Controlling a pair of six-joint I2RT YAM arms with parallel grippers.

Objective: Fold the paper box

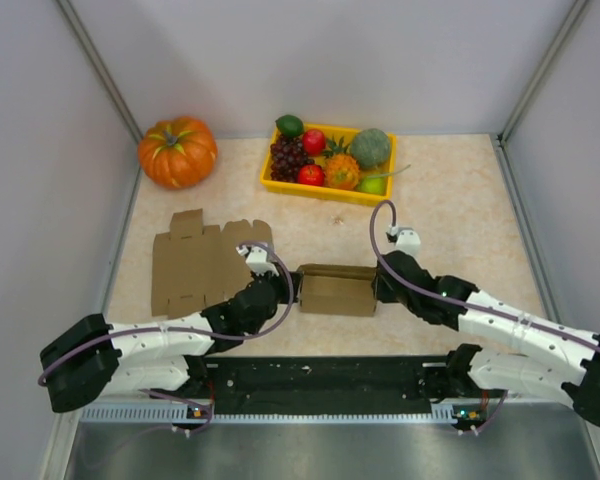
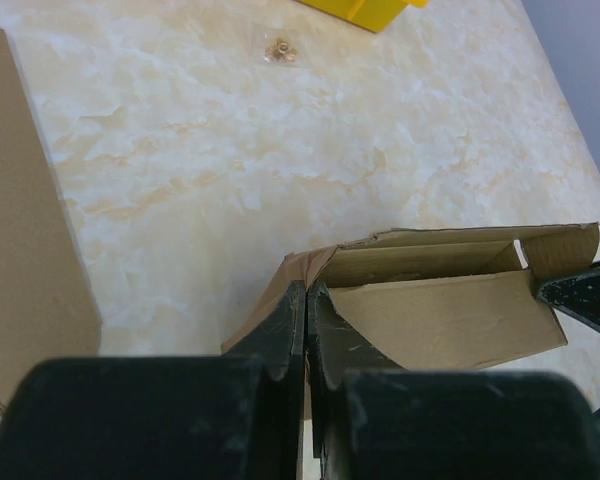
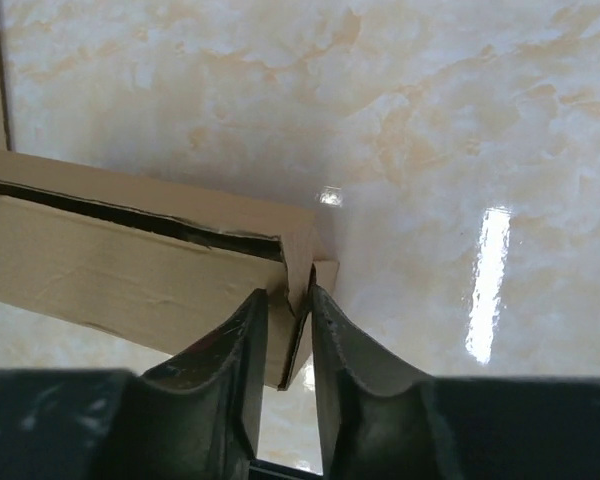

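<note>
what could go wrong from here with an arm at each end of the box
1. The right end effector straddles only a thin corner flap of the paper box. The flap may slip free or tear.
2. The left end effector is shut on the opposite end, where a flap slants. Pulling could crush or skew the box.
3. The flat cardboard sheet lies right by the left arm, which might drag it.

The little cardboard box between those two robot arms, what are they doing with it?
The two arms are folding a paper box, one at each end. The left gripper is pinched shut on the box's left end. The right gripper has a corner flap of the other end between its fingers, but I can't tell how tightly. The box looks only partly formed. A flat cardboard sheet lies off to the left.
</note>
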